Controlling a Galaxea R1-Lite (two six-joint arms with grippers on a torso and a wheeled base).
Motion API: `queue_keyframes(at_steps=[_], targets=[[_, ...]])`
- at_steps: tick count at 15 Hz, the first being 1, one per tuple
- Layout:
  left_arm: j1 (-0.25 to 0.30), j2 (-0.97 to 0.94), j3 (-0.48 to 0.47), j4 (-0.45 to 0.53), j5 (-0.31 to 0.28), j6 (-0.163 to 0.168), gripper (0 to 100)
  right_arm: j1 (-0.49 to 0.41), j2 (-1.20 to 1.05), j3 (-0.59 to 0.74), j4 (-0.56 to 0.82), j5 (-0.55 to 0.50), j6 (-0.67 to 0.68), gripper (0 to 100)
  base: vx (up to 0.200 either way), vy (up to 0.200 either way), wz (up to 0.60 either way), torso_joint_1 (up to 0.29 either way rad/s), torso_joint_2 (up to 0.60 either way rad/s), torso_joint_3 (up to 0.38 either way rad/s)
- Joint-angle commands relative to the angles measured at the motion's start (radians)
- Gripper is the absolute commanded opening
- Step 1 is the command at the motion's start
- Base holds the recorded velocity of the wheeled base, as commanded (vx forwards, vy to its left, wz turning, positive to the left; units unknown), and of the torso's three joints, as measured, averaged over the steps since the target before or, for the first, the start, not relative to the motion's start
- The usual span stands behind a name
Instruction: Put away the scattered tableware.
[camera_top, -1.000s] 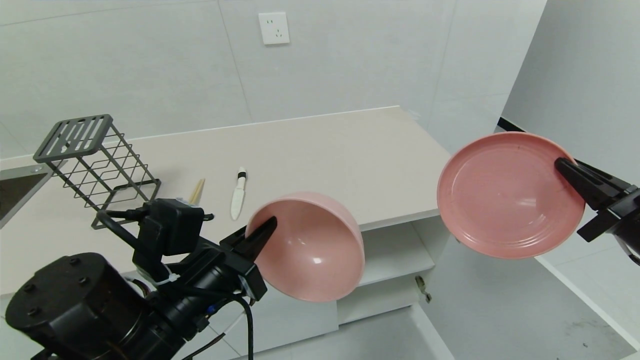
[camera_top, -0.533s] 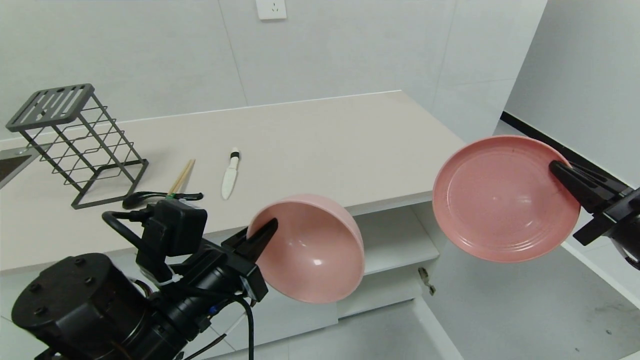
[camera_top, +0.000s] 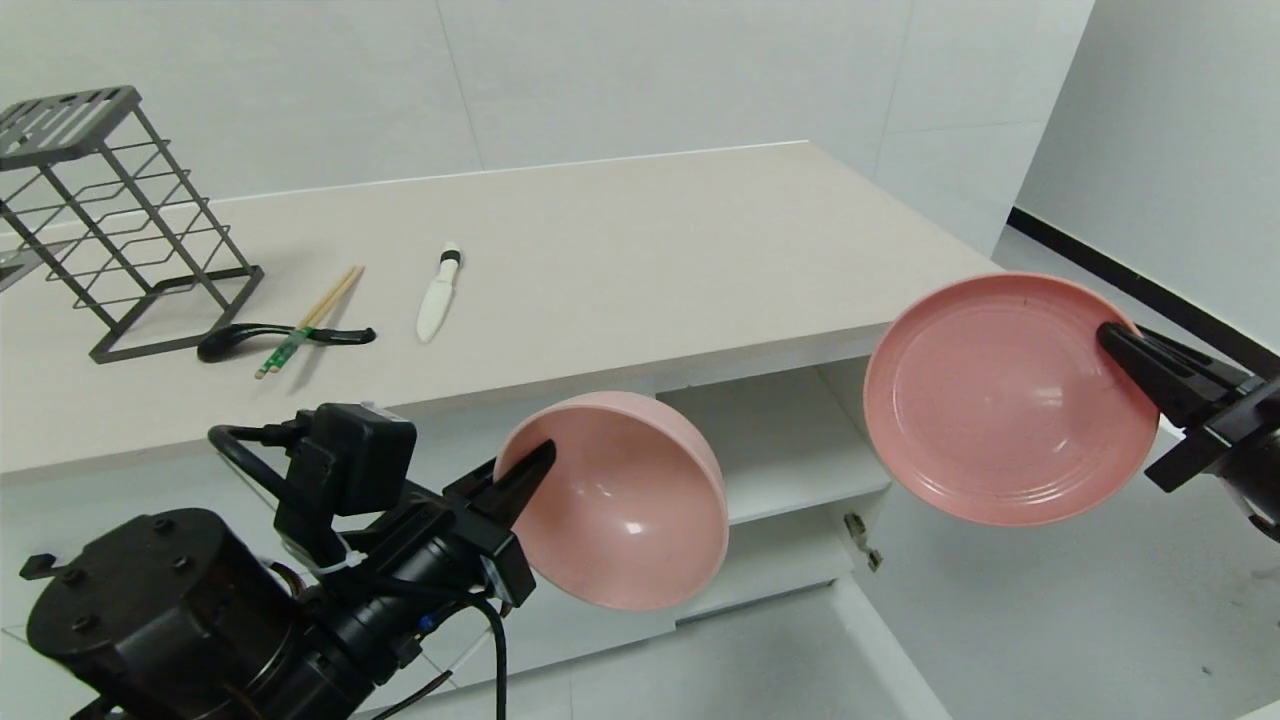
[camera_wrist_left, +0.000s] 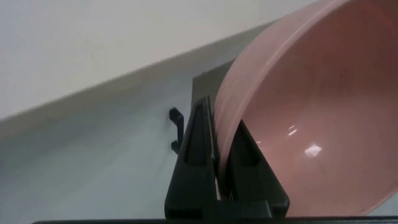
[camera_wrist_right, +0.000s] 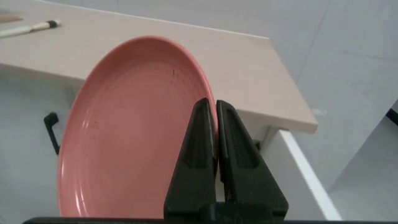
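Moved with the camera, not within the grip: same hold and same tilt as a second ago, with the pale beige surface (camera_top: 650, 250) now higher in view and more of the open white cabinet shelf (camera_top: 790, 460) under its front edge on show. Probably an approach for stowing. Left tool (camera_top: 532, 462) pinched tight on the rim of the glossy pink round plastic bowl (camera_top: 630, 510), held on edge in the air before the surface's front edge, hollow towards the camera. Right tool (camera_top: 1115, 342) likewise closed on the rim of the flat pink round plastic plate (camera_top: 1000, 400), in the air off the front right corner, ringed face showing.
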Motion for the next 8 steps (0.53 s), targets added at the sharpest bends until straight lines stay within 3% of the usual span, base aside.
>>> queue_keyframes(at_steps=[1, 8], targets=[[0.0, 0.002, 0.001, -0.002, 0.0, 0.0, 0, 0.0, 0.001, 0.0, -0.001, 0.001, -0.001, 0, 0.0, 0.0, 0.0, -0.246, 0.49, 0.232], [0.0, 0.001, 0.001, -0.002, 0.0, 0.0, 0, 0.0, 0.001, 0.002, -0.001, 0.0, -0.002, 0, 0.0, 0.0, 0.0, -0.25, 0.45, 0.202]])
